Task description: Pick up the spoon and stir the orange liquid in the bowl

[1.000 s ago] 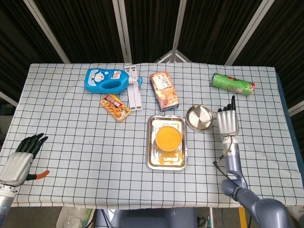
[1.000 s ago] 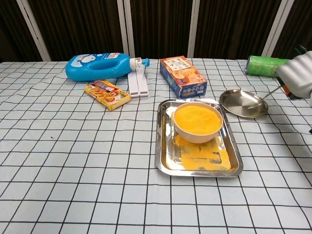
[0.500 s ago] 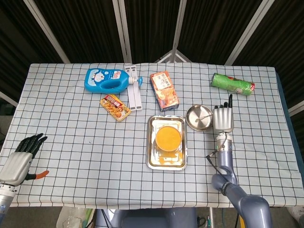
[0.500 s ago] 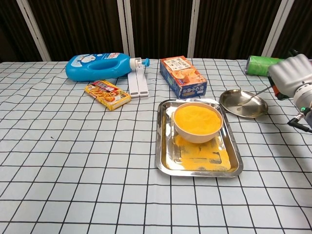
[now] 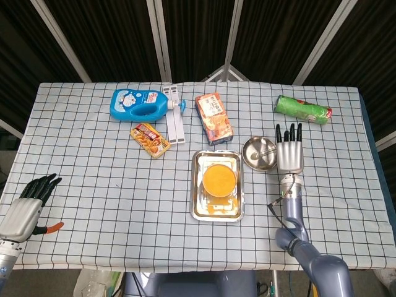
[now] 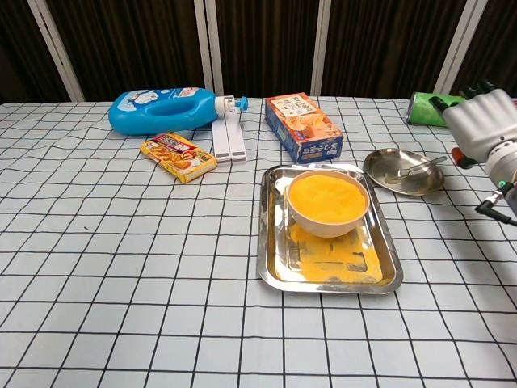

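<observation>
My right robot hand [image 5: 289, 154] spread wide, empty, beside steel dish [image 6: 397, 166] w/ spoon [image 6: 414, 168], just let go of handle. Left robot hand [image 5: 28, 207] idle, fingers loosely apart, near-left corner of surface.

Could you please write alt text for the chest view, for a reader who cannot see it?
The right robot hand hovers open beside a small metal dish holding the spoon. A bowl of orange liquid sits in a steel tray on a checked tablecloth.
</observation>
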Motion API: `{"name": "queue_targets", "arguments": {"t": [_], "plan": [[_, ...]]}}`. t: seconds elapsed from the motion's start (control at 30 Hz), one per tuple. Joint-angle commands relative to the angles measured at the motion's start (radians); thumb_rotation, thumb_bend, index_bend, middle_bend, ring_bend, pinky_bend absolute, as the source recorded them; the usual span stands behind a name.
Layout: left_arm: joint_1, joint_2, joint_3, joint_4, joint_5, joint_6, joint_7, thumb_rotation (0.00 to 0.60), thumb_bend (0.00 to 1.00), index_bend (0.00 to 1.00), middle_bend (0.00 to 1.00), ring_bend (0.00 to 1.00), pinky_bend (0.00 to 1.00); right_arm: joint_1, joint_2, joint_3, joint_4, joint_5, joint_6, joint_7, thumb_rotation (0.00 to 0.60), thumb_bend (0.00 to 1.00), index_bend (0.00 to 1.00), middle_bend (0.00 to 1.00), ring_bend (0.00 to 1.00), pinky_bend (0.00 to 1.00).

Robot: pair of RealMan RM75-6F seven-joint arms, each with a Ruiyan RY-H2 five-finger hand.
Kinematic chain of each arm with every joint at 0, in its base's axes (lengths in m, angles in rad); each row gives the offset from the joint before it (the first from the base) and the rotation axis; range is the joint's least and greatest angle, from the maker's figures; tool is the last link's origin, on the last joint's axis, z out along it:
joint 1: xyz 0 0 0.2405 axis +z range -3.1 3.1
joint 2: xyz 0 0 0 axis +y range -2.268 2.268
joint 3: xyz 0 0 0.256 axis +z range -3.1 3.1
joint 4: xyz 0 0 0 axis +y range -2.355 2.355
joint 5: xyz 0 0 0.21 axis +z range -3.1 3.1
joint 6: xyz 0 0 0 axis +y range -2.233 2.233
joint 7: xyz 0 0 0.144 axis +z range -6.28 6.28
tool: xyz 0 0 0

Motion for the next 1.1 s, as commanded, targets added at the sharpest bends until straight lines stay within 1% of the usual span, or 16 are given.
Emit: {"name": "queue_targets", "arguments": {"t": [0.03, 0.1, 0.23, 0.33, 0.4, 0.43, 0.47, 0.57, 0.6, 0.67, 0.73, 0.8, 0.9, 0.97, 1.1], "plan": [[0.000, 0.000, 0.000, 0.000, -0.001, 0.000, -0.001, 0.600, 0.00, 0.00, 0.00, 0.00, 0.00, -0.005, 0.015, -0.004, -0.014, -0.006, 0.021, -0.003, 0.600, 0.49, 0.03, 0.25, 0.05, 0.07], [0.000, 0.001, 0.000, 0.000, 0.000, 0.000, -0.002, 0.600, 0.00, 0.00, 0.00, 0.00, 0.00, -0.011, 0.032, -0.005, -0.029, -0.010, 0.041, -0.003, 0.600, 0.49, 0.03, 0.23, 0.04, 0.06], [0.001, 0.001, 0.000, 0.002, 0.003, 0.005, -0.002, 0.600, 0.00, 0.00, 0.00, 0.00, 0.00, -0.049, 0.104, -0.019, -0.116, -0.032, 0.107, 0.023, 0.600, 0.49, 0.01, 0.18, 0.01, 0.05], [0.004, 0.000, -0.001, 0.004, 0.005, 0.013, -0.003, 0.600, 0.00, 0.00, 0.00, 0.00, 0.00, -0.118, 0.197, -0.036, -0.263, -0.042, 0.151, 0.052, 0.600, 0.49, 0.00, 0.10, 0.00, 0.04], [0.006, 0.000, -0.002, 0.006, 0.008, 0.019, -0.003, 0.600, 0.00, 0.00, 0.00, 0.00, 0.00, -0.172, 0.271, -0.055, -0.387, -0.049, 0.173, 0.062, 0.600, 0.48, 0.00, 0.04, 0.00, 0.03], [0.008, -0.001, -0.002, 0.008, 0.010, 0.026, -0.002, 0.600, 0.00, 0.00, 0.00, 0.00, 0.00, -0.220, 0.338, -0.075, -0.497, -0.054, 0.190, 0.071, 0.600, 0.47, 0.00, 0.02, 0.00, 0.01], [0.011, -0.001, -0.002, 0.010, 0.012, 0.031, -0.001, 0.600, 0.00, 0.00, 0.00, 0.00, 0.00, -0.256, 0.388, -0.091, -0.581, -0.055, 0.197, 0.080, 0.600, 0.46, 0.00, 0.01, 0.00, 0.01], [0.018, -0.002, -0.004, 0.015, 0.018, 0.051, 0.001, 0.600, 0.00, 0.00, 0.00, 0.00, 0.00, -0.359, 0.546, -0.137, -0.847, -0.038, 0.203, 0.096, 0.600, 0.43, 0.00, 0.00, 0.00, 0.00], [0.023, -0.001, -0.005, 0.018, 0.022, 0.063, 0.004, 0.600, 0.00, 0.00, 0.00, 0.00, 0.00, -0.407, 0.627, -0.163, -0.975, -0.028, 0.209, 0.103, 0.600, 0.42, 0.00, 0.00, 0.00, 0.00], [0.030, -0.002, -0.005, 0.020, 0.028, 0.079, 0.007, 0.600, 0.00, 0.00, 0.00, 0.00, 0.00, -0.460, 0.721, -0.198, -1.113, -0.036, 0.232, 0.111, 0.600, 0.42, 0.00, 0.00, 0.00, 0.00], [0.037, -0.002, -0.005, 0.021, 0.035, 0.097, 0.012, 0.600, 0.00, 0.00, 0.00, 0.00, 0.00, -0.513, 0.805, -0.240, -1.224, -0.065, 0.271, 0.127, 0.600, 0.41, 0.00, 0.00, 0.00, 0.00], [0.045, -0.003, -0.004, 0.025, 0.042, 0.115, 0.022, 0.600, 0.00, 0.00, 0.00, 0.00, 0.00, -0.553, 0.857, -0.275, -1.291, -0.096, 0.305, 0.147, 0.600, 0.41, 0.00, 0.00, 0.00, 0.00], [0.055, -0.006, -0.003, 0.032, 0.049, 0.134, 0.038, 0.600, 0.00, 0.00, 0.00, 0.00, 0.00, -0.603, 0.916, -0.322, -1.351, -0.155, 0.357, 0.176, 0.600, 0.41, 0.00, 0.00, 0.00, 0.00], [0.060, -0.010, -0.007, 0.037, 0.040, 0.139, 0.044, 0.600, 0.00, 0.00, 0.00, 0.00, 0.00, -0.639, 0.944, -0.352, -1.369, -0.198, 0.401, 0.200, 0.600, 0.41, 0.00, 0.00, 0.00, 0.00], [0.059, -0.015, -0.017, 0.041, 0.016, 0.134, 0.045, 0.600, 0.00, 0.00, 0.00, 0.00, 0.00, -0.676, 0.962, -0.378, -1.372, -0.230, 0.438, 0.242, 0.600, 0.41, 0.00, 0.00, 0.00, 0.00]]}}
